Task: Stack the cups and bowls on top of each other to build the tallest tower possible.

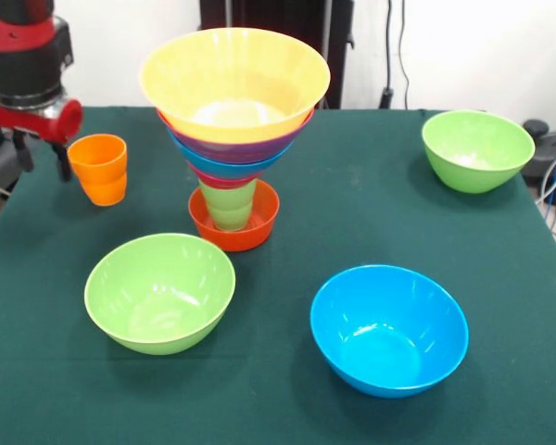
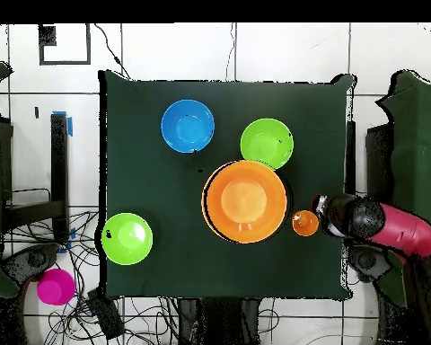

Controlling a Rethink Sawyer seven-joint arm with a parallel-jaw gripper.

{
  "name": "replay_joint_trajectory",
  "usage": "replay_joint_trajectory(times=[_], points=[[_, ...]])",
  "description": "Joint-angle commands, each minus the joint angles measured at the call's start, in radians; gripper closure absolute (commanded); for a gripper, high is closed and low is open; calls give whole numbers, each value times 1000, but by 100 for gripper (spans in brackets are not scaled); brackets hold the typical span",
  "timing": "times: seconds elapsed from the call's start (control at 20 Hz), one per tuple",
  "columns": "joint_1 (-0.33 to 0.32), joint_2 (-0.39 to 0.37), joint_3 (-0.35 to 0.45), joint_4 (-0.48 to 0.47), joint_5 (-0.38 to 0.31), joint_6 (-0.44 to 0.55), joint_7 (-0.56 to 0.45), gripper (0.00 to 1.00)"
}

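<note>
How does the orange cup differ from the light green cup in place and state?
The orange cup stands alone on the green cloth, beside the gripper; the light green cup stands inside a small red-orange bowl. The orange cup carries nothing, while the light green cup bears the stacked bowls, topped by the very large yellow bowl. Both are small and narrower than any bowl.

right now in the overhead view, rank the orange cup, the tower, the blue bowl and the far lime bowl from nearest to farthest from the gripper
1. orange cup, right beside the gripper at the table's right edge.
2. tower, at mid-table, just past the cup.
3. blue bowl, upper left of the tower.
4. lime green bowl, near the table's lower left edge.
</note>
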Motion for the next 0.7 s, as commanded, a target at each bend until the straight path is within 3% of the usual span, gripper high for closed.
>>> replay_joint_trajectory(times=[0.05,0.4,0.7], points=[[36,78,12,27,-68,-94,7,0],[89,-57,-23,99,-51,-33,15,0],[109,-21,-28,2,-60,-1,-31,0]])
